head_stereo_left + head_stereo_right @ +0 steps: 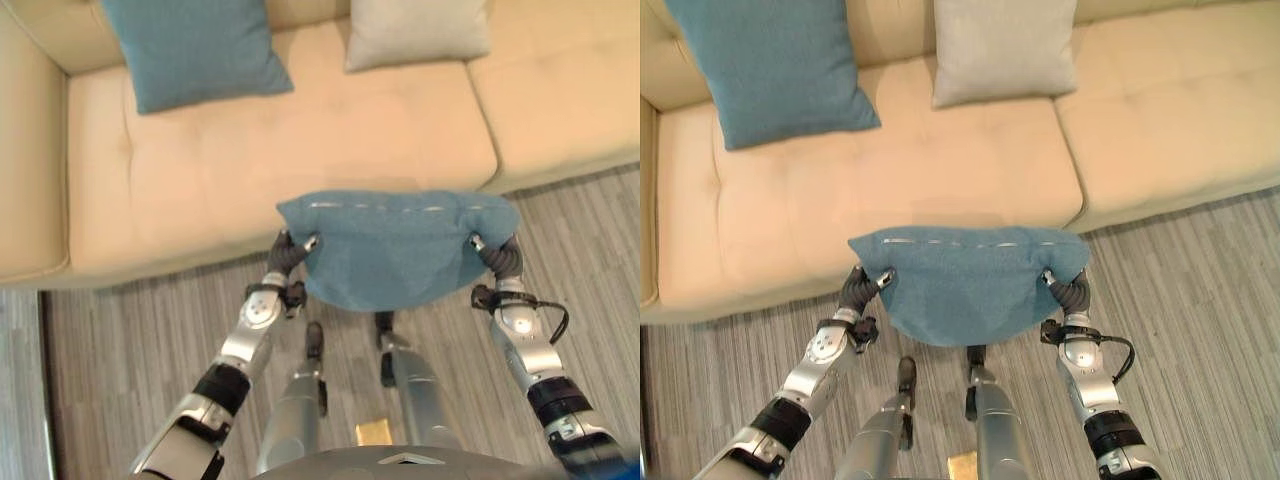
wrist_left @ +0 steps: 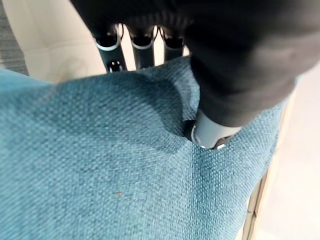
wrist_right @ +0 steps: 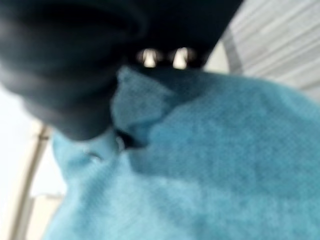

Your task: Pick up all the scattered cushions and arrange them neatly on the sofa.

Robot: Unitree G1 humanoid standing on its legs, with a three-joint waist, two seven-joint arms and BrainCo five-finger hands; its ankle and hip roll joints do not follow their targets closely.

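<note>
Cushion (image 1: 395, 255) pinched at both ends by left hand (image 1: 292, 250) and right hand (image 1: 497, 252), carried level above sofa (image 1: 250, 170) front edge; best kept level, lowered beside blue cushion (image 1: 190, 45) and grey cushion (image 1: 418, 30).

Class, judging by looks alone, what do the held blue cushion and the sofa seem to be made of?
The held blue square cushion looks like coarse woven fabric, matte: a grainy weave shows close up. The cream sofa looks smooth, perhaps leather or faux leather: soft sheen, tufted dimples, no visible weave.
</note>
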